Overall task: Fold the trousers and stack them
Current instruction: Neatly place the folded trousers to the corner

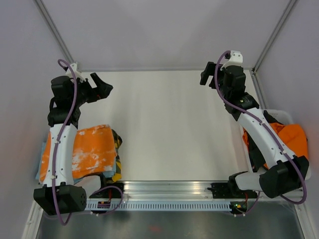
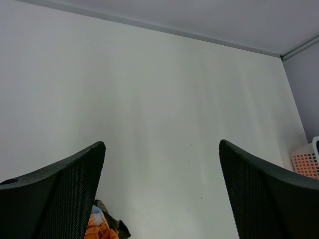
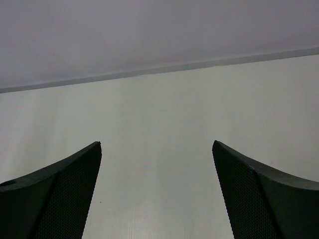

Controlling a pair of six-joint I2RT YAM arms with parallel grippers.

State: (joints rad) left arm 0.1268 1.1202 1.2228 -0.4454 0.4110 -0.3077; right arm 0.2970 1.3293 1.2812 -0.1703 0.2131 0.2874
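1. Done, as far as can be judged: the bright orange fabric trousers blotched with white (image 1: 92, 149) lie as a compact, roughly square bundle at the near left corner of the white table (image 1: 164, 124), beside the left arm's base. No leg trails loose, so they read as folded.
2. Stacking also looks done. The trousers sit on top of a pile, with a light blue folded cloth (image 1: 41, 167) peeking out underneath at the left edge. A dark garment with yellow patches (image 1: 117, 144) shows at the pile's right side. How neatly the layers line up is partly hidden by the arm.
3. The left pincer (image 1: 103, 83) hangs above the bare far-left part of the table, well apart from the pile. Its jaws are spread wide with nothing between them, and the wrist view shows only table and a corner of the pile beyond the fingers.
4. The right pincer (image 1: 206, 75) is raised over the far-right part of the table, jaws likewise apart and empty.
5. Possibly left: a white mesh basket (image 1: 281, 112) at the near right holds a plain orange garment (image 1: 295, 135), crumpled and unfolded. Whether it belongs to this job cannot be told.
6. Judgement: this pair seems finished, with both arms clear of it.
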